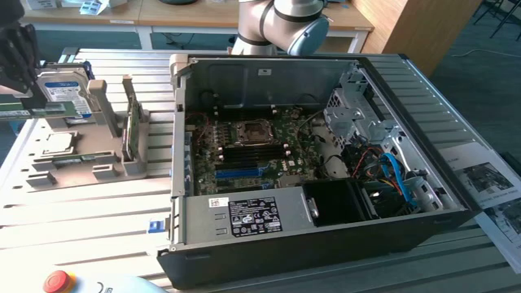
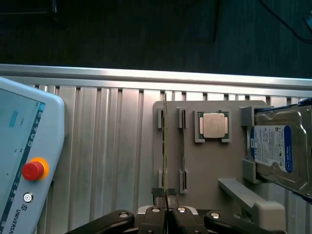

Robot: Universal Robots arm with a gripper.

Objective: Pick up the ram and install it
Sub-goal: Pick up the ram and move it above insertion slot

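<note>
Wrist view first: the gripper (image 2: 166,197) was caught with its fingers (image 2: 156,214) pinched together on the ram (image 2: 165,141), with nothing but that thin board between them. The ram was seen edge-on from there, so it came across as just a skinny dark-green line running straight out from the fingertips, over the slotted side of the grey holder (image 2: 204,165). Its label side couldn't be made out from that angle, and whether it was seated in a slot or raised off it couldn't be told either. Near it on the holder a CPU (image 2: 214,126) was laid flat, and past that the blue-labelled hard drive (image 2: 278,148) was propped up. A teach pendant (image 2: 24,146) with its red stop button (image 2: 33,169) was parked on the ribbed table (image 2: 112,146) on the other side.

The exterior view was where the rest could be seen. The open PC case (image 1: 326,256) was shown with the motherboard (image 1: 269,152) and its blue slot strip (image 1: 240,173) exposed. The holder was placed at the exterior view's left of the case, and the arm (image 1: 285,24) was spotted behind the case.
</note>
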